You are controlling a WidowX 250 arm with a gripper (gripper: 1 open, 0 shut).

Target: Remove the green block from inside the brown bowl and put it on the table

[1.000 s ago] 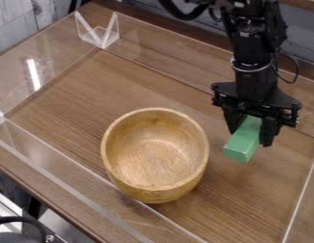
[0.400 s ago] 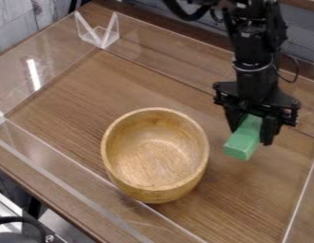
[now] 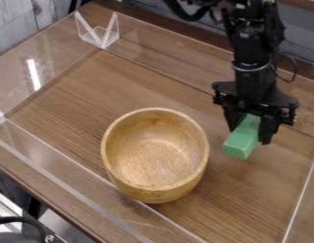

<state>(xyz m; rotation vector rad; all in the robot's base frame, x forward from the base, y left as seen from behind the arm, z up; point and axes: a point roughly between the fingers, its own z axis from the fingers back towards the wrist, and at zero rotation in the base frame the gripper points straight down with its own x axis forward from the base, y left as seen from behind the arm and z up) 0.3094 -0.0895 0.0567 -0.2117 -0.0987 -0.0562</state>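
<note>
A small, bright green rectangular block (image 3: 244,140), flat-sided and smooth, hangs tilted in the clamped jaws of a black robot gripper (image 3: 254,124), just to the right of a round, light-brown wooden bowl (image 3: 156,154) and outside its rim. The block's upper end sits between the dark fingers; its lower end reaches down close to the tabletop, though whether it touches the surface cannot be told from this view. The gripper points almost straight down from a black jointed arm (image 3: 250,38) wrapped with cables, rising above and behind the bowl's right side. The bowl itself has a thick rim, visible grain running through its pale interior, and nothing inside. It stands on a wide brown wood-grain table (image 3: 134,90), whose boards run diagonally away from the bowl. Clear acrylic walls (image 3: 46,66) edge the table to the left of and in front of the bowl, and a small clear acrylic stand (image 3: 97,29) sits far behind the bowl, at the back left.
</note>
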